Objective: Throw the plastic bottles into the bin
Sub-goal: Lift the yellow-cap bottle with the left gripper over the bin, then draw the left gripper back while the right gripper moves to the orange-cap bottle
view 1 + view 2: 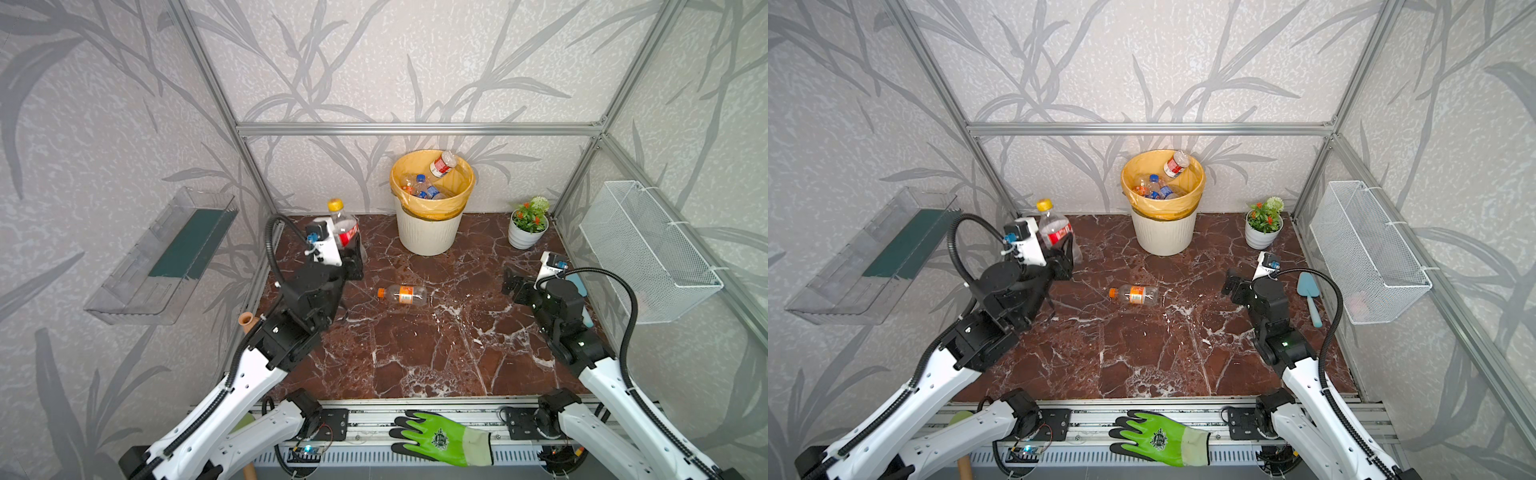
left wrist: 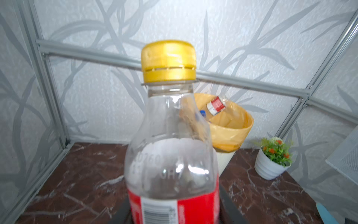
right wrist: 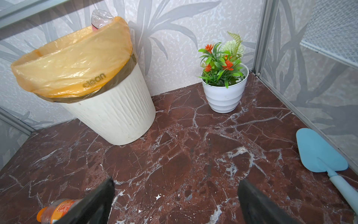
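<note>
Plastic bottles in three spots. Held: a clear yellow-capped bottle (image 1: 344, 226) with a red label, upright, cap up, near the back-left corner, left of the bin (image 1: 428, 235). Clamped low on its body by the left gripper (image 1: 352, 258), black fingers (image 2: 230, 209) closed tight on either side. Lifted clear of the marble tabletop (image 1: 415, 353). Filling the middle of the left wrist view, with the bin behind.

Loose: an orange-capped bottle (image 1: 403, 295) with an orange label, on its side near the middle of the tabletop, cap toward the left arm, in front of the bin and apart from both grippers. In the right wrist view, partly hidden behind one finger.

Already in the bin: a red-labelled bottle (image 1: 443, 164) leaning against the far inner wall, one end poking above the rim, plus blue-capped bottles (image 1: 428, 190) lower down in the yellow-orange liner. Bin upright at the back, against the rear wall.

Right gripper (image 1: 509, 282): spread wide, nothing between the fingers, well above the right side of the tabletop, facing the back wall.

Elsewhere: white flowerpot (image 1: 524, 237) with an artificial plant in the back-right corner, light blue trowel (image 1: 1308, 291) flat beside the right wall, white wire mesh basket (image 1: 648, 249) on that wall, green glove (image 1: 440, 438) on the front rail.
</note>
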Action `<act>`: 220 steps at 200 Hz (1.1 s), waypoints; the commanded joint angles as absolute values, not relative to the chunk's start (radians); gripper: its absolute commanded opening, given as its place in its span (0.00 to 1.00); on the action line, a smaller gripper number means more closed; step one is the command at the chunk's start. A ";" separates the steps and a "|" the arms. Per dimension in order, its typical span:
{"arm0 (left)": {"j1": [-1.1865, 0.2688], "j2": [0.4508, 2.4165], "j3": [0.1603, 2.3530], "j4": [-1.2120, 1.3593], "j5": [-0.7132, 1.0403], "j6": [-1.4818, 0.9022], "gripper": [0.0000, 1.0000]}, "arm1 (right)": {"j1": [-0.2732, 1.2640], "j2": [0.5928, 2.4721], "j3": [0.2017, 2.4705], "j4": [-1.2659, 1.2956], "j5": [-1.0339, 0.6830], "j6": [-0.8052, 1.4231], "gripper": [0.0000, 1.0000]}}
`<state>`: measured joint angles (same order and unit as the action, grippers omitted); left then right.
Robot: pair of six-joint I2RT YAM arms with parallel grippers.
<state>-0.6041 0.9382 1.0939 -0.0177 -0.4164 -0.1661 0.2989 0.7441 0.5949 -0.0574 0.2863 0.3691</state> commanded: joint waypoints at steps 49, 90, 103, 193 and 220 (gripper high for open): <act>-0.477 1.741 1.942 -0.182 0.123 -0.171 0.47 | 0.291 0.644 0.603 -0.102 0.331 0.350 0.99; -0.474 2.338 2.995 -0.910 0.125 -0.186 0.84 | 0.288 0.653 0.630 -0.121 0.306 0.332 0.99; -0.471 2.231 2.779 -0.826 0.055 -0.189 0.89 | 0.287 0.653 0.639 -0.128 0.304 0.320 0.99; -0.477 1.766 2.073 -0.461 -0.025 -0.177 0.99 | 0.282 0.672 0.651 -0.119 0.274 0.331 0.99; -0.476 1.663 1.891 -0.406 -0.047 -0.174 0.99 | 0.282 0.682 0.644 -0.110 0.270 0.340 0.99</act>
<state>-0.4763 1.6997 2.0254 -0.4263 -0.0109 -0.1905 0.2874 0.6769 0.6258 -0.1246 0.2790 0.3267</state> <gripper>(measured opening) 0.991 0.991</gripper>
